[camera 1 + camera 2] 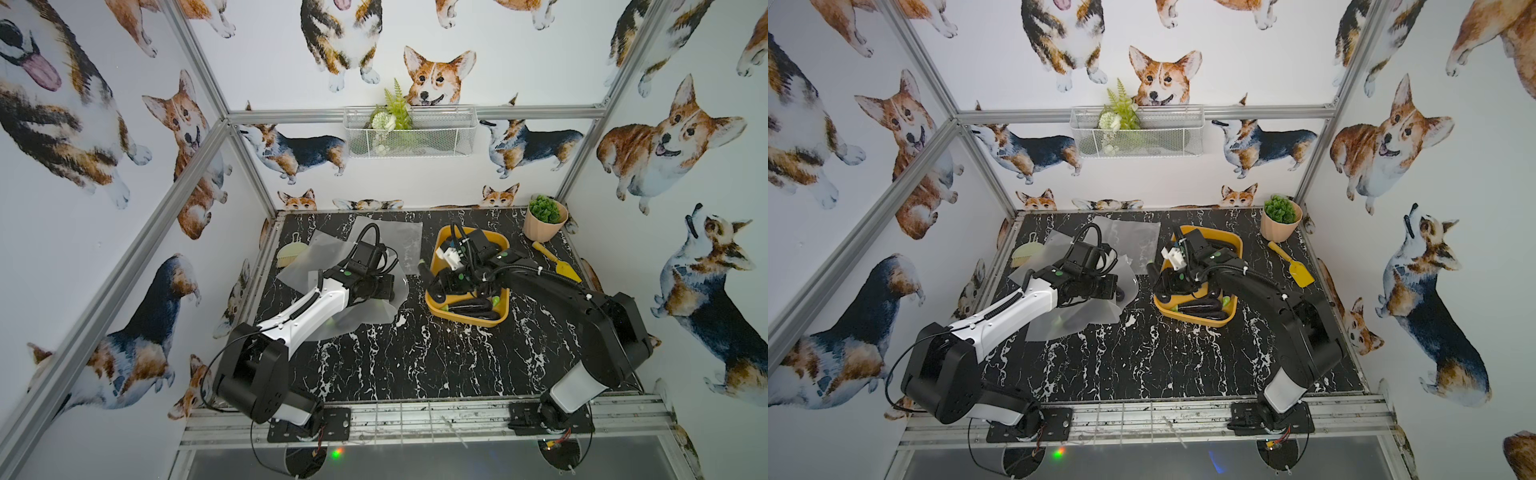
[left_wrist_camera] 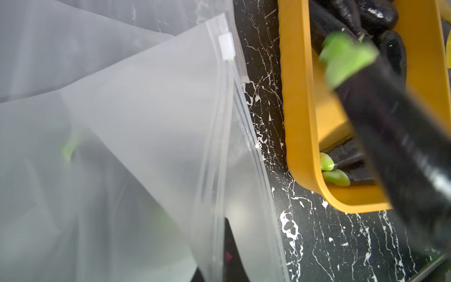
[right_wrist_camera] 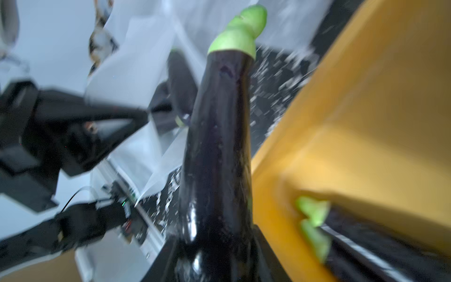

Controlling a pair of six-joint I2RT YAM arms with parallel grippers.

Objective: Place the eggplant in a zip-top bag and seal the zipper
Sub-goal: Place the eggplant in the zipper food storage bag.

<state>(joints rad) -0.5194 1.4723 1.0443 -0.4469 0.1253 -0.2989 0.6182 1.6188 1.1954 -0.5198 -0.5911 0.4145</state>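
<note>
My right gripper (image 3: 216,254) is clamped partway closed around the eggplant (image 3: 219,146), which hangs over the yellow tray's (image 2: 300,122) edge with its green stem toward the zip-top bag (image 2: 158,122). My left gripper (image 1: 392,293) pinches that bag's edge, fully closed, holding it raised above the surface (image 1: 415,353).

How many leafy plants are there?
2: a potted plant in the table's far right corner, and a fern in the wire basket on the back wall.

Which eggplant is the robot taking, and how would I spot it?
Find the yellow tray on the black marble table. Several eggplants lie flat inside it; this eggplant alone is held up in the right gripper, poking over the tray's edge with its green stem toward the zip-top bag.
</note>
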